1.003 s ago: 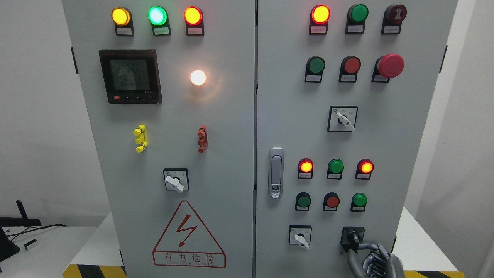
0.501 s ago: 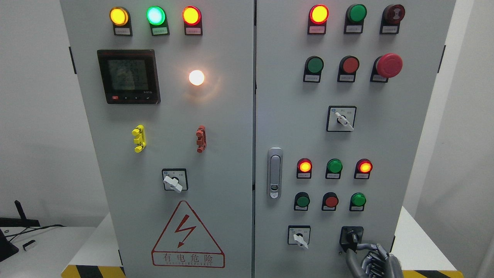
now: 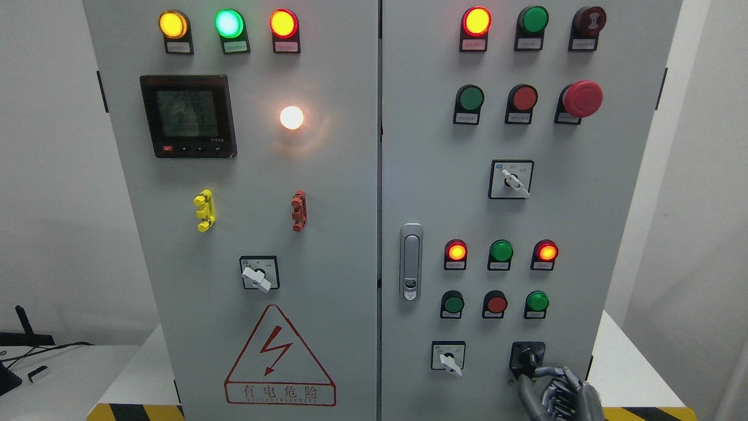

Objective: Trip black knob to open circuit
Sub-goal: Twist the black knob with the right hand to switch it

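Though small and likely stiff, knob (image 3: 527, 357) at lower right needs side grip; right hand (image 3: 564, 394) fingers (image 3: 540, 372) pinch it.

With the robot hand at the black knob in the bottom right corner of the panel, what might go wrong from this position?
1. The right robot hand touches the black knob only with its fingertips, so it may slip off when turning.
2. The white selector switch sits just left of the knob; a stray finger might bump it.
3. The hand partly hides the knob's lower edge, so its final position may be hard to confirm.
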Motion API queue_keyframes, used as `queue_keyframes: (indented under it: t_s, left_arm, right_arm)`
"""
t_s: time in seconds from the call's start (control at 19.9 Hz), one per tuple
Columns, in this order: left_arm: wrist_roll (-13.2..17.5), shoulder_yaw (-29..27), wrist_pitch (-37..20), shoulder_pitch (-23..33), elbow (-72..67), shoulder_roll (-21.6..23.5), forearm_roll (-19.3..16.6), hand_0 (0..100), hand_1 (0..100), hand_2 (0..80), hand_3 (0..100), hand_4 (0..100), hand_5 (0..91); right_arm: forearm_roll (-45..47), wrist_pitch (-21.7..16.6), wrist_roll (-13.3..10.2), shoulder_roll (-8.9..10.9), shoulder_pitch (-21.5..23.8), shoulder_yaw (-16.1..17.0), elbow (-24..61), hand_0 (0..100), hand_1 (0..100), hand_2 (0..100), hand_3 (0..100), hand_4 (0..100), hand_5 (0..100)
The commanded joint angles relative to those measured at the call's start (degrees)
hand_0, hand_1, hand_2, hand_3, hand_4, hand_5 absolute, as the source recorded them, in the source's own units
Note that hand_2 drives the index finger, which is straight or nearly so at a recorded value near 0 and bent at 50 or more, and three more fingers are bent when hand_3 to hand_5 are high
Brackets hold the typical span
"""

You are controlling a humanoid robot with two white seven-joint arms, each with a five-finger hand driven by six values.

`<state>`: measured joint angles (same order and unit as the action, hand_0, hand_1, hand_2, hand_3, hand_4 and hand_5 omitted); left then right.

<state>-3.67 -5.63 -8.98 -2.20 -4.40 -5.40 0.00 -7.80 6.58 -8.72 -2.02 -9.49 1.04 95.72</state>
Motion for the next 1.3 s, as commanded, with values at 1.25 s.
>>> queue_keyframes:
  t_s: [1.25]
  left_arm:
    - [-0.02,0.0,0.02,0.0,0.0,0.04,0.26,12,39,0.0,0,0,0.0]
  right_arm:
    - [-0.02,0.28,1.34,-0.26,-1.49,0.45,-0.45,38,71,53,93,100,100]
